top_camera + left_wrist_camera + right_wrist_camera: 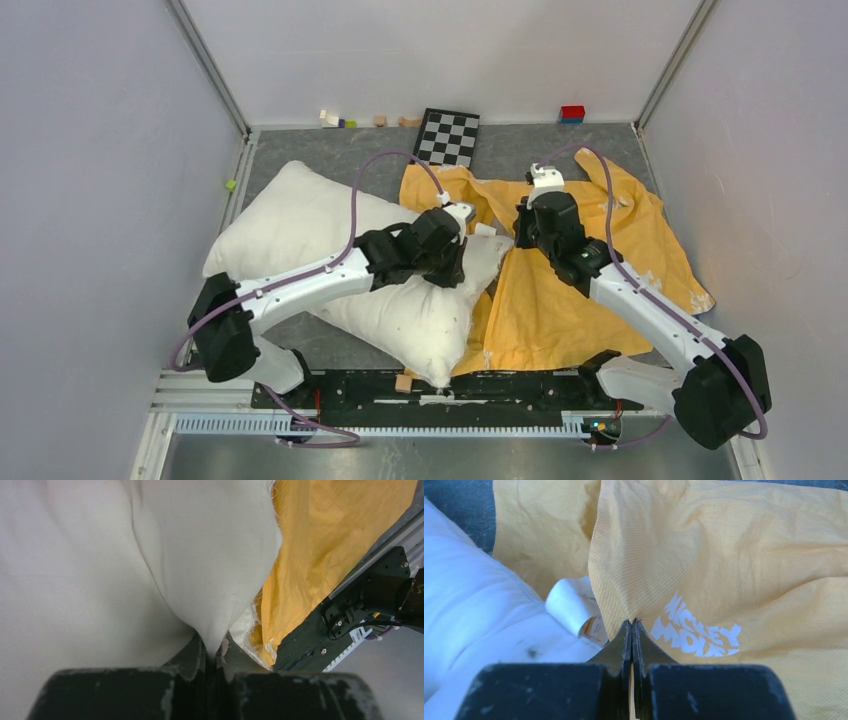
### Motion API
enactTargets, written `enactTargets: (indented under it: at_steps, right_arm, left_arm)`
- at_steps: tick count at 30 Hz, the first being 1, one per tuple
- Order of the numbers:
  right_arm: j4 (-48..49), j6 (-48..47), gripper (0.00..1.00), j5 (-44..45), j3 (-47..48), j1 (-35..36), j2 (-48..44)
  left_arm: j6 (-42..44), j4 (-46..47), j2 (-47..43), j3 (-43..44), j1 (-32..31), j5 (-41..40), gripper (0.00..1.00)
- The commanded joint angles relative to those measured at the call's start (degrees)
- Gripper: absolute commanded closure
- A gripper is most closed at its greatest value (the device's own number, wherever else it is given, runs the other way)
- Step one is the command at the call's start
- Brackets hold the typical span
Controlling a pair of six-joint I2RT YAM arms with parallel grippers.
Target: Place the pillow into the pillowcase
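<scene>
Top external: pillow (pixel 300 230) outside pillowcase (pixel 560 300); left fingers (pixel 214 654) clamped on pillow, right fingers (pixel 630 632) clamped on pillowcase.

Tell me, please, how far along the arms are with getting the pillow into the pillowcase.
Early stage. Done: both grips are made. In hand: the left gripper pinches a fold of the pillow, the right gripper pinches the pillowcase edge beside its white lettering. Left: the pillow lies beside the case, none of it visibly inside, so opening and inserting remain.
</scene>
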Motion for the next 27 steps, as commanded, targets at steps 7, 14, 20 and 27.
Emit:
enactTargets:
  at_steps: [7,14,20,27]
  right_arm:
    - [-0.2,-4.6,1.0,-3.6,2.6,0.5,-6.4]
    - [-3.9,-7.1,1.0,-7.2,2.5,1.0,-8.5]
    - [-5.9,-7.9,1.0,-8.3,1.2,1.5,-9.4]
    - [-9.4,-8.4,1.0,-10.1,4.6,1.5,-10.2]
  left_arm:
    - [5.9,-6.5,17.1,19.0,-0.8,-8.1,0.98]
    - [8.5,-8.9,17.6,34.2,-0.8,-11.6,0.98]
    - [11.8,-6.9,21.8,41.8,-0.6,-10.8,0.98]
    - [9.0,13.8,26.6,30.7,4.3,-7.3,0.98]
